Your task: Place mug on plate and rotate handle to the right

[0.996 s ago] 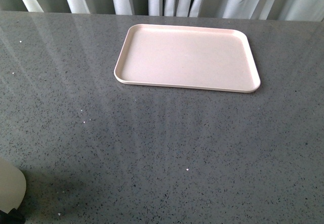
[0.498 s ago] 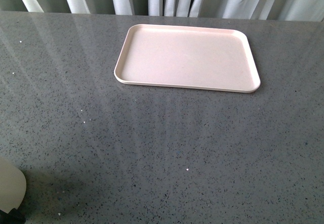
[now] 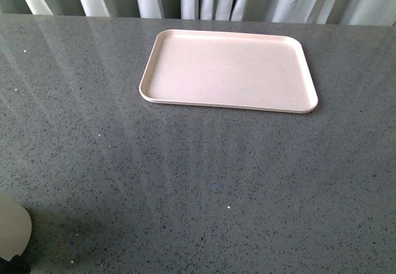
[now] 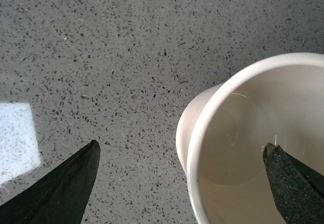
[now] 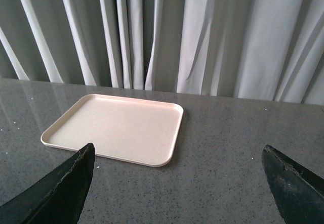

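The mug (image 4: 243, 148) stands upright at the near left corner of the table (image 3: 198, 175). In the front view only a part of its pale rim (image 3: 12, 227) shows at the picture's edge. The plate (image 3: 229, 70) lies well apart from it, near the far edge of the table and a little toward the right, with nothing on it.

The left tool (image 4: 180, 145) is open over the mug. One finger reaches inside the cup and the other hangs outside, apart from the wall, so nothing is gripped yet. The right tool (image 5: 177, 148) is also open and holds nothing. It looks over the table toward the plate (image 5: 116, 128).

The mug looks like glazed ceramic, so I judge it stiff, rather heavy for its size, smooth and easy to slip, and able to chip if it is set down hard. The wall between the two fingers seems the good place to take hold, with a firm pinch placed low enough on the wall that the mug does not swing. The handle cannot be made out with certainty in these views, so I cannot tell which way it points. A dark shape below the mug in the front view is a fingertip of the left tool.
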`<state>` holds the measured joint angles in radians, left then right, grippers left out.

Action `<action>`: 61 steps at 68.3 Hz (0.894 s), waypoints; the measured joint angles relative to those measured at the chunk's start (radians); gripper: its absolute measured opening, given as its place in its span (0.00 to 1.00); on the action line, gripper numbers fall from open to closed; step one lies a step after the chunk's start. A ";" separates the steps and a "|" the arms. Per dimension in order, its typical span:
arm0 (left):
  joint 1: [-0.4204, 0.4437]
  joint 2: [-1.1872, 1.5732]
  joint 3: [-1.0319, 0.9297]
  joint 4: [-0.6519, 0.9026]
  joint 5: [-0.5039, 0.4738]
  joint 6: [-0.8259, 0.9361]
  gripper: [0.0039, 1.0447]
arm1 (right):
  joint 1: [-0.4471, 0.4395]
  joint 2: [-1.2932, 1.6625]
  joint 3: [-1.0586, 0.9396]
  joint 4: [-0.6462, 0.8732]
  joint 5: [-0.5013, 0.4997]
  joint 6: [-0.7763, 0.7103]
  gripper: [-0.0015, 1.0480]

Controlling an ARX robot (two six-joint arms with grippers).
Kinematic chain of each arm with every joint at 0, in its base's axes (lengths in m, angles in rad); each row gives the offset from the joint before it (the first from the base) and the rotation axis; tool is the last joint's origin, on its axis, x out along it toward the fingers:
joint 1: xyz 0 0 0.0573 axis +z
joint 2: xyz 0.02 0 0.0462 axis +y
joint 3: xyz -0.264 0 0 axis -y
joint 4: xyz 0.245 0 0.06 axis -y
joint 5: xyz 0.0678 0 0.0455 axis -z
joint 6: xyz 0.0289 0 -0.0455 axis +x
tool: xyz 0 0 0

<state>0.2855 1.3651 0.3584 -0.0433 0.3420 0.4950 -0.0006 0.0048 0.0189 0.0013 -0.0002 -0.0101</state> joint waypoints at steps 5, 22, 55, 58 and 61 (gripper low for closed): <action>-0.013 0.016 0.000 0.014 -0.006 -0.006 0.75 | 0.000 0.000 0.000 0.000 0.000 0.000 0.91; -0.036 0.027 -0.001 0.019 -0.014 -0.031 0.41 | 0.000 0.000 0.000 0.000 0.000 0.000 0.91; -0.061 -0.072 -0.001 -0.069 -0.013 -0.082 0.02 | 0.000 0.000 0.000 0.000 0.000 0.000 0.91; -0.071 -0.093 0.000 -0.088 -0.013 -0.092 0.02 | 0.000 0.000 0.000 0.000 0.000 0.000 0.91; -0.084 -0.112 0.003 -0.108 -0.014 -0.106 0.02 | 0.000 0.000 0.000 0.000 0.000 0.000 0.91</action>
<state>0.2012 1.2530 0.3614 -0.1516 0.3275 0.3889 -0.0006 0.0048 0.0189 0.0013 -0.0002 -0.0101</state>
